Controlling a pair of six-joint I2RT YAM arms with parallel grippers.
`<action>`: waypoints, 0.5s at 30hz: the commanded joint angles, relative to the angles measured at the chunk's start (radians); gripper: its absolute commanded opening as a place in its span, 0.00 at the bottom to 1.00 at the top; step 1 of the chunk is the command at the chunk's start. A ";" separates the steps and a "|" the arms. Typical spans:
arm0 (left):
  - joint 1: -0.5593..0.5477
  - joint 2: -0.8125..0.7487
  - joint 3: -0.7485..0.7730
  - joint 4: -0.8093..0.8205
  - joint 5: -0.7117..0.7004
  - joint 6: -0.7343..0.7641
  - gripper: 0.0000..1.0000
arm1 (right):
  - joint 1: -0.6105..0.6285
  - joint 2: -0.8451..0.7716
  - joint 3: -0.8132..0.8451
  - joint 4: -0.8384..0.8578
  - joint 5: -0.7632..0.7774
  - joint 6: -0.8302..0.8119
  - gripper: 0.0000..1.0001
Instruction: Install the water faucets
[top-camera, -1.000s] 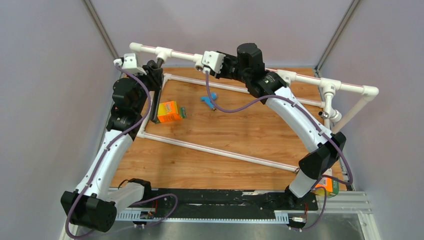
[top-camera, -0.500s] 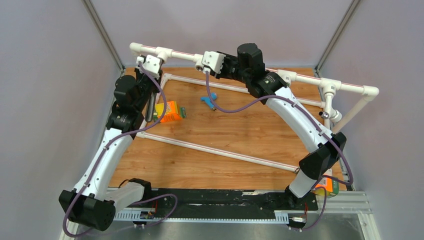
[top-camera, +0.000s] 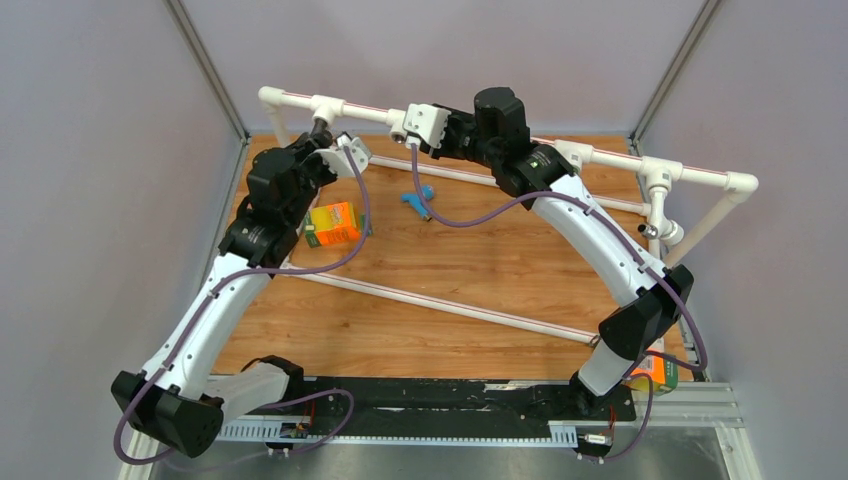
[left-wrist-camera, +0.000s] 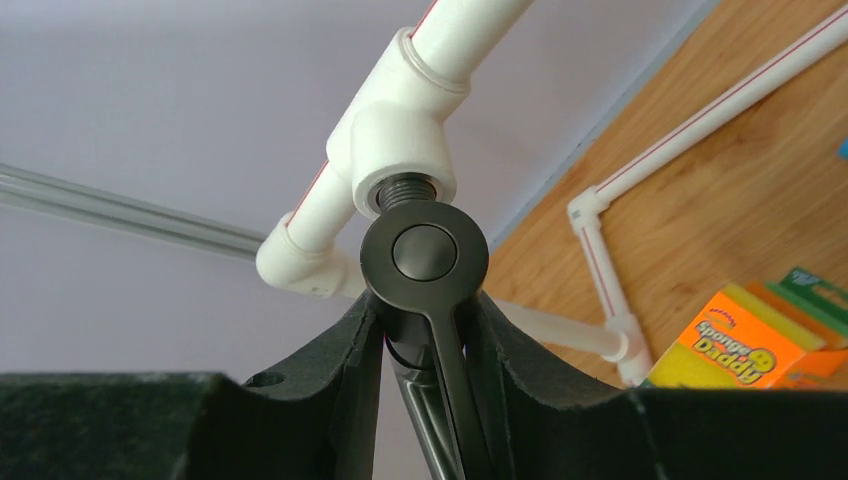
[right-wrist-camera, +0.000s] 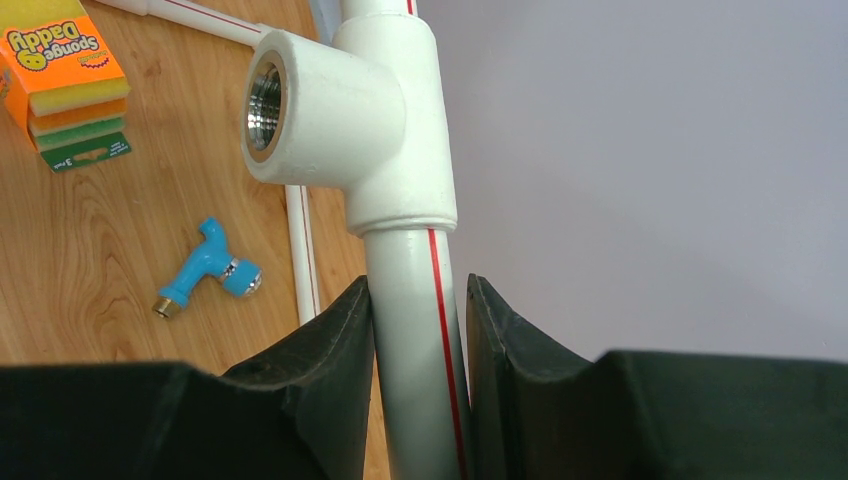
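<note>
**Faucet thread meets tee socket, straight ahead of the left jaws**

The left arm (top-camera: 215, 300) is the one on the job; its jaws pinch the dark-brown faucet (left-wrist-camera: 425, 255) from both sides, just behind the round head, and the long tube runs back between them towards the wrist camera. The threaded stub (left-wrist-camera: 405, 190) points away from the jaws into the tee socket (left-wrist-camera: 395, 140) of the white pipe frame (left-wrist-camera: 470, 30); a few turns of thread show between head and socket, so the judgement is that the faucet is started but not seated. The coming move turns on that one line: stub and socket bore look to share an axis, and any turning should be about it; a tilt would risk crossing the thread.

The right arm (top-camera: 590, 225) is further along the same rail; its jaws are closed on the pipe just beside a second tee (right-wrist-camera: 330, 110), whose metal-lined mouth is open and unfilled; this reads as bracing the frame.

A small blue faucet (right-wrist-camera: 205, 268) lies on its side on the tabletop (top-camera: 470, 270), apart from both arms, nearer the right; the orange sponge pack (left-wrist-camera: 735, 335) sits close to the left arm.
</note>
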 joint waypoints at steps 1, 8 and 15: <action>-0.079 0.060 0.015 -0.192 0.013 0.249 0.00 | 0.054 -0.015 -0.030 -0.105 -0.079 0.131 0.00; -0.151 0.101 0.009 -0.266 -0.176 0.476 0.00 | 0.057 -0.018 -0.030 -0.105 -0.074 0.130 0.00; -0.161 0.084 -0.003 -0.231 -0.225 0.493 0.04 | 0.057 -0.018 -0.034 -0.107 -0.070 0.128 0.00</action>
